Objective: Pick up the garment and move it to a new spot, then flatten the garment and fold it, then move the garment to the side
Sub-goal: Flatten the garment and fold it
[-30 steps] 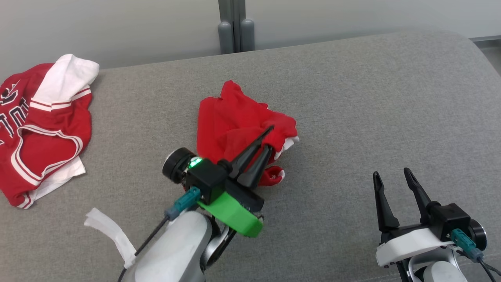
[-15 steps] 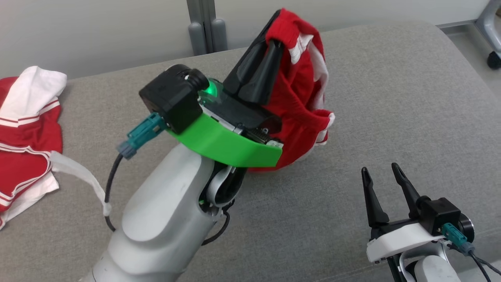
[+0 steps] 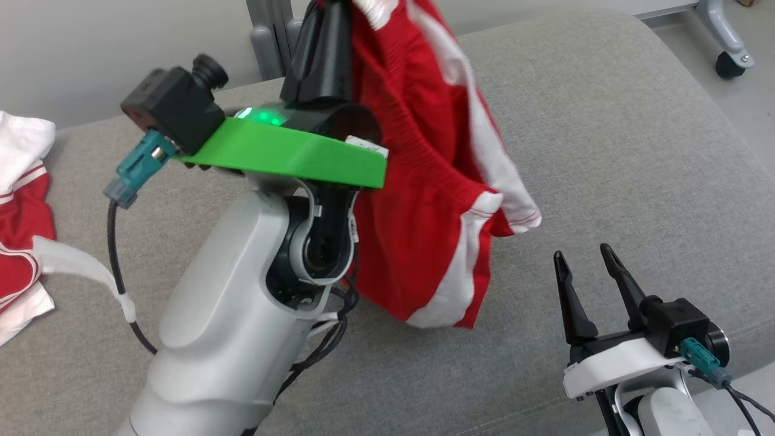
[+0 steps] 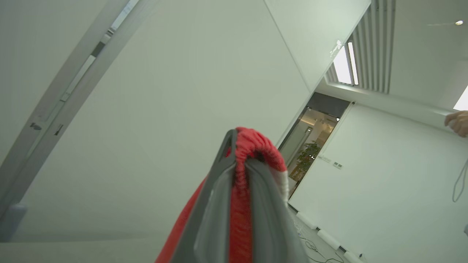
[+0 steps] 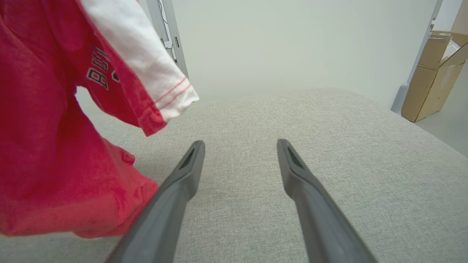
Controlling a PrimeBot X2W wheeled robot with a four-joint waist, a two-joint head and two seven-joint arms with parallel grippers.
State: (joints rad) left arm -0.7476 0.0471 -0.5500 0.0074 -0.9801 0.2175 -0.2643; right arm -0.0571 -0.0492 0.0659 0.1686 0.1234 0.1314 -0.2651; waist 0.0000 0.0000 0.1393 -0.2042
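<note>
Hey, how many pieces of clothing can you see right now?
2. The red shorts hang from the left claw above the grey cushion; a red-and-white garment lies at the cushion's left edge. That heap may hide another piece.

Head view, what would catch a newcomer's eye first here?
The red garment with white trim, hanging over the grey cushion from the shut left pincer at top centre. Next, the bright green bracket on that arm, and the open right pincer, empty, at lower right.
</note>
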